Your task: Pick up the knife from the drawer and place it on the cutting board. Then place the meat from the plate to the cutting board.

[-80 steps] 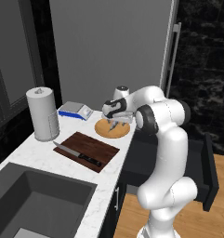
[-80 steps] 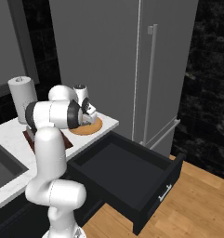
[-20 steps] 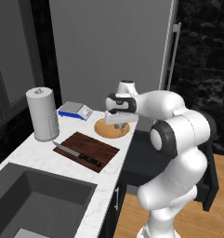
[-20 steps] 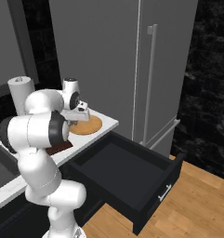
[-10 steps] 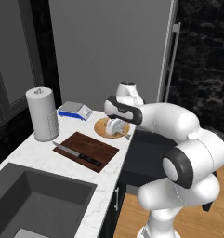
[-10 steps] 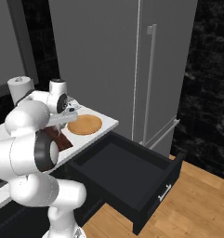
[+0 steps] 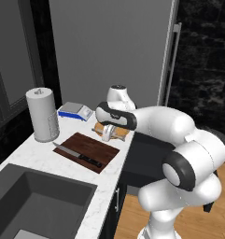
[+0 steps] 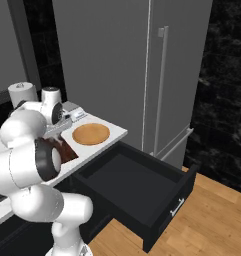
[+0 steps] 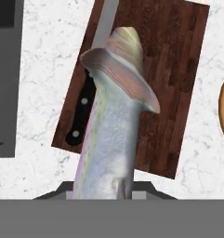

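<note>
We see the gripper [image 7: 107,136] pinching the fish-shaped meat [image 9: 111,135] in the air over the cutting board [image 9: 171,74], where the knife [image 7: 78,156] lies, with the plate [image 8: 91,134] bare beside the open drawer [image 8: 142,200].

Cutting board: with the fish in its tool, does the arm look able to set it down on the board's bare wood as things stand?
Probably yes. The tool grips the fish above the cutting board. The knife lies along one edge only, leaving most of the wood free.
</note>
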